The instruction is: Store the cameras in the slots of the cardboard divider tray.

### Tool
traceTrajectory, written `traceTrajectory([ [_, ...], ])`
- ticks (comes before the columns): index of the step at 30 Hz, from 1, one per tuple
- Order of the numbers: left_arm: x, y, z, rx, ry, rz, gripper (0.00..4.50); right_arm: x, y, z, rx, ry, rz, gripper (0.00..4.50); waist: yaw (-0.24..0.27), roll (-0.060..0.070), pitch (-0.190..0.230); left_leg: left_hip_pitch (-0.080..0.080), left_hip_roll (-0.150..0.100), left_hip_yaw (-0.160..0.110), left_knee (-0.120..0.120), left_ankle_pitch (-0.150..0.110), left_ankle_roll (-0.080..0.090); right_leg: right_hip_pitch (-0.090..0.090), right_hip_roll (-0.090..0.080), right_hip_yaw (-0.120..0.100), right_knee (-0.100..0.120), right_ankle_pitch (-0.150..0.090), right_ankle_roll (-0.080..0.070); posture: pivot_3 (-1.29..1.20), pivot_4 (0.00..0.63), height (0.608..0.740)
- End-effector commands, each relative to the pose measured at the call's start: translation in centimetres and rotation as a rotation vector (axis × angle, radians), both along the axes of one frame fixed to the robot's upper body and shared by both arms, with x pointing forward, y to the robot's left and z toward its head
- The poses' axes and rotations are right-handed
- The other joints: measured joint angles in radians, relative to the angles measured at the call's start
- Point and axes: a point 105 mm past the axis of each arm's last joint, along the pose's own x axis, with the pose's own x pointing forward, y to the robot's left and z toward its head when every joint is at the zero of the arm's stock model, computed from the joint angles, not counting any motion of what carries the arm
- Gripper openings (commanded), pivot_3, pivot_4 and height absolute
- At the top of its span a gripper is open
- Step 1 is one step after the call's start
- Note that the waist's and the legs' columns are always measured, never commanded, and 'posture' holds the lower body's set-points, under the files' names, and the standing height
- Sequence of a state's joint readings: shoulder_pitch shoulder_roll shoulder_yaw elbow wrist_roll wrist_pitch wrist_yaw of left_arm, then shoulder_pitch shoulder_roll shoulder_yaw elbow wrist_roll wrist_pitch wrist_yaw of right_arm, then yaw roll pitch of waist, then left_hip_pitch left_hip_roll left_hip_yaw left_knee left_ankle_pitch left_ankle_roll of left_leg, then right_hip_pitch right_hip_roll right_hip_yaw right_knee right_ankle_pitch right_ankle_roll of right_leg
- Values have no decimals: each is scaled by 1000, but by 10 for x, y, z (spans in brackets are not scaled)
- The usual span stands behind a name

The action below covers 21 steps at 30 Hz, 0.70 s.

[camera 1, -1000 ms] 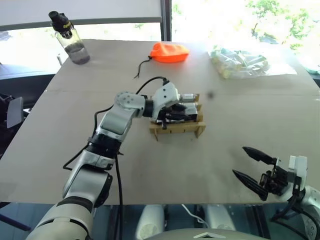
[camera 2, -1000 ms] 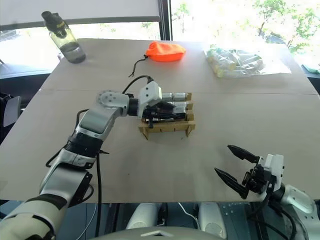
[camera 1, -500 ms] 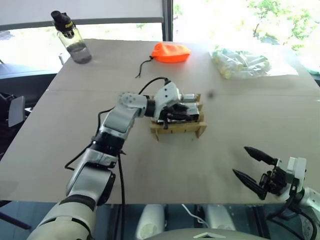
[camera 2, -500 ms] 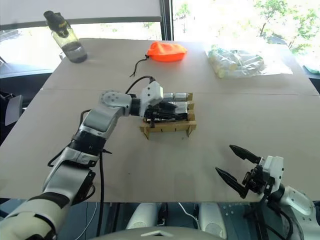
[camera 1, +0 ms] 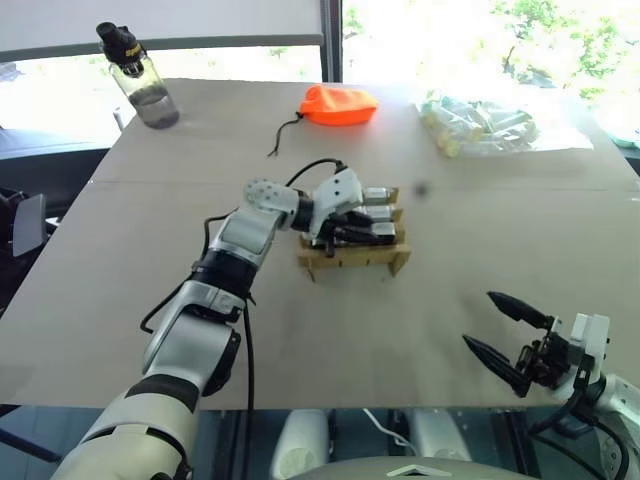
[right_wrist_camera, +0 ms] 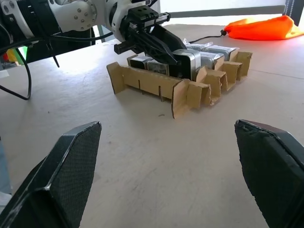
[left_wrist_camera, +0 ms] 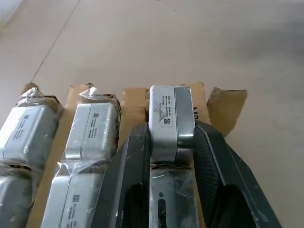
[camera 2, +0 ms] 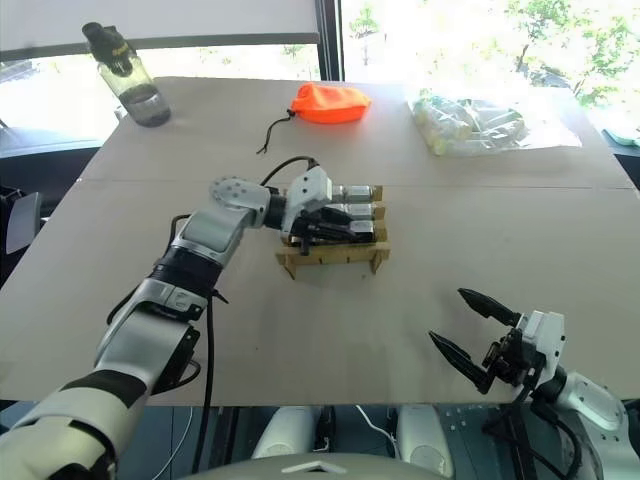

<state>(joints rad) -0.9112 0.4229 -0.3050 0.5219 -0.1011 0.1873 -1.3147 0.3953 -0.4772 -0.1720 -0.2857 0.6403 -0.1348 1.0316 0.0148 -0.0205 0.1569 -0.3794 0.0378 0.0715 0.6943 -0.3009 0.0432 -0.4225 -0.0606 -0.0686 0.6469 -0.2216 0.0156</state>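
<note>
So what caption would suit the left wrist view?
Left hand seating a camera in the cardboard divider tray.

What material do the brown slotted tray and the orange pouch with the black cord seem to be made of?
The brown slotted tray: matte corrugated cardboard, judging by its cut, slotted tan walls. The orange pouch: probably soft fabric, since it slumps and wrinkles; the exact cloth is unclear.
</note>
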Motion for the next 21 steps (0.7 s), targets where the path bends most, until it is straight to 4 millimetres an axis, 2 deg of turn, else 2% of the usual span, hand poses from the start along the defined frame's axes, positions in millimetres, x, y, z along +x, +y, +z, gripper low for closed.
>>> traceTrajectory([
  [1,2,-1,20,-53,-42,-2,3001,0,-1,9,-9,-45,-7,4500,0,0,0,0,0,0,0,0,0,0,0,0,0,0,0,0,150,726],
  [4,10,4,32,-72,-102,49,4325,0,-2,9,-13,-44,-7,4500,0,0,0,0,0,0,0,0,0,0,0,0,0,0,0,0,150,726],
  [5,10,7,37,-84,-114,56,4470,0,-2,9,-14,-43,-7,4500,0,0,0,0,0,0,0,0,0,0,0,0,0,0,0,0,150,726],
  [10,-2,30,66,-186,-177,103,4470,-3,-4,8,-19,-36,-12,4500,-3,0,0,0,1,0,0,0,0,0,0,1,0,0,0,0,150,726],
  [11,-7,41,68,-209,-183,135,4470,-2,-6,7,-22,-30,-19,4500,-4,1,0,0,2,-1,0,0,0,0,0,1,0,0,0,0,150,726],
  [14,-24,69,58,-192,-176,204,4470,4,-13,1,-50,6,-62,4500,-3,2,-1,1,2,0,-1,0,0,0,-2,3,0,0,0,0,150,726],
  [17,-28,95,53,-270,-128,358,4470,10,-17,-1,-54,29,-70,4500,-1,2,-1,1,2,0,0,0,0,0,-2,2,1,0,0,0,150,726],
  [21,-54,132,24,-231,-80,516,4470,19,-26,-4,-91,59,-55,4500,-1,2,-1,1,2,0,2,0,0,1,-3,3,2,0,0,0,150,726],
])
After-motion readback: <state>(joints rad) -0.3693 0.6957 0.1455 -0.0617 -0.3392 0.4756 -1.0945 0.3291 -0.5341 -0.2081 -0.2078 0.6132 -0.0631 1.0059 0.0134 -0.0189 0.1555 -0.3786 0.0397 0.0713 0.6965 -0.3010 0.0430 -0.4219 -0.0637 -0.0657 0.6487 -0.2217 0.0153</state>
